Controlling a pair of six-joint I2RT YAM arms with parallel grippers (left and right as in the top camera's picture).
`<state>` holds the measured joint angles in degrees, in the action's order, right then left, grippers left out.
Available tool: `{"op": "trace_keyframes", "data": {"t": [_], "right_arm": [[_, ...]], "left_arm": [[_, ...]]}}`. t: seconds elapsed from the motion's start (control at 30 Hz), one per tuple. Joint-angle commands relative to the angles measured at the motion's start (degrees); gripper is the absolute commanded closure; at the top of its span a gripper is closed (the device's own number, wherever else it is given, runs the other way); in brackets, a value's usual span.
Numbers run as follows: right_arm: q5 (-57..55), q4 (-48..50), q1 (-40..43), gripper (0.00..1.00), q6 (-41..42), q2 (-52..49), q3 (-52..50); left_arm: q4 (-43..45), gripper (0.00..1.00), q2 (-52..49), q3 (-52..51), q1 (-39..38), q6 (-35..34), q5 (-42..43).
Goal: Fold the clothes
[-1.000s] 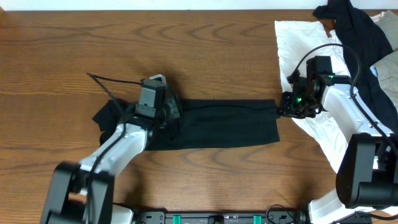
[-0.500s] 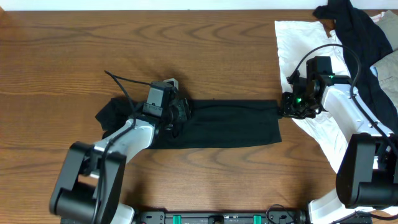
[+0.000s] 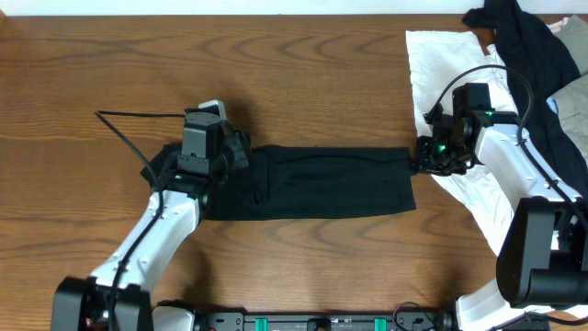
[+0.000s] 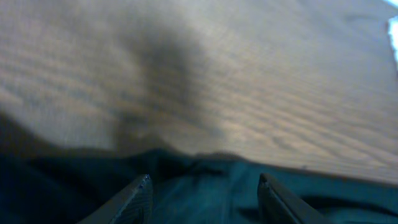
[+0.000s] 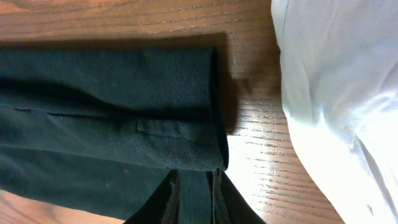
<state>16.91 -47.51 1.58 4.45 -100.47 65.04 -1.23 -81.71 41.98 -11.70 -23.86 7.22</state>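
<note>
The clothes, a black shirt (image 3: 331,182), lie folded into a long flat strip across the middle of the table. My left gripper (image 3: 237,152) hovers over the strip's left end. Its jaws stand apart, and the dark fabric (image 4: 74,186) lies below them with nothing clamped between them (image 4: 204,182). My right gripper (image 3: 419,164) is at the strip's right end, slightly open just above the fabric edge (image 5: 196,180). There the folded hem (image 5: 112,118) runs straight across the wood. No logo or collar shows.
A large white wrinkled cloth (image 3: 450,55) covers the table's right side, close beside the right gripper (image 5: 336,93). Another black garment (image 3: 533,46) lies on it at the back right. Bare wooden table (image 3: 276,64) stretches behind and left of the strip.
My left gripper first pushed right along the strip, then drew back left and slightly away. The bunched left end of the shirt now lies under that arm. The right arm held still.
</note>
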Motion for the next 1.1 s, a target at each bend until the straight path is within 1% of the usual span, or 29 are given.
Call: {"op": "trace_keyframes", "data": {"t": [0.0, 0.2, 0.33, 0.8, 0.83, 0.9, 0.93, 1.07], "right_arm": [[-0.02, -0.13, 0.39, 0.83, -0.9, 1.03, 0.0], [-0.04, -0.87, 0.37, 0.83, -0.92, 1.03, 0.0], [-0.04, -0.87, 0.39, 0.83, -0.92, 1.03, 0.0], [-0.07, -1.03, 0.39, 0.83, -0.92, 1.03, 0.0], [-0.07, -1.03, 0.37, 0.83, -0.92, 1.03, 0.0], [-0.15, -0.94, 0.39, 0.83, -0.92, 1.03, 0.0], [-0.33, -0.94, 0.39, 0.83, -0.92, 1.03, 0.0], [-0.66, -0.96, 0.39, 0.82, -0.94, 1.03, 0.0]], "left_arm": [[-0.26, 0.45, -2.82, 0.15, 0.79, -0.87, -1.33], [-1.57, 0.45, -8.41, 0.13, 6.75, -3.06, -1.79], [-3.5, 0.46, -11.04, 0.02, 10.27, -3.06, -1.7], [-4.07, 0.45, -19.82, -0.61, 10.67, -2.97, -1.68], [-4.07, 0.45, -19.78, -0.61, 10.67, -2.78, -1.64], [-3.93, 0.44, -18.36, -0.17, 10.67, 1.29, 1.77], [-4.37, 0.39, -17.0, 0.24, 10.67, 2.75, 3.5], [-6.05, 0.31, -8.04, 1.25, 10.67, 3.32, 4.09]]}}
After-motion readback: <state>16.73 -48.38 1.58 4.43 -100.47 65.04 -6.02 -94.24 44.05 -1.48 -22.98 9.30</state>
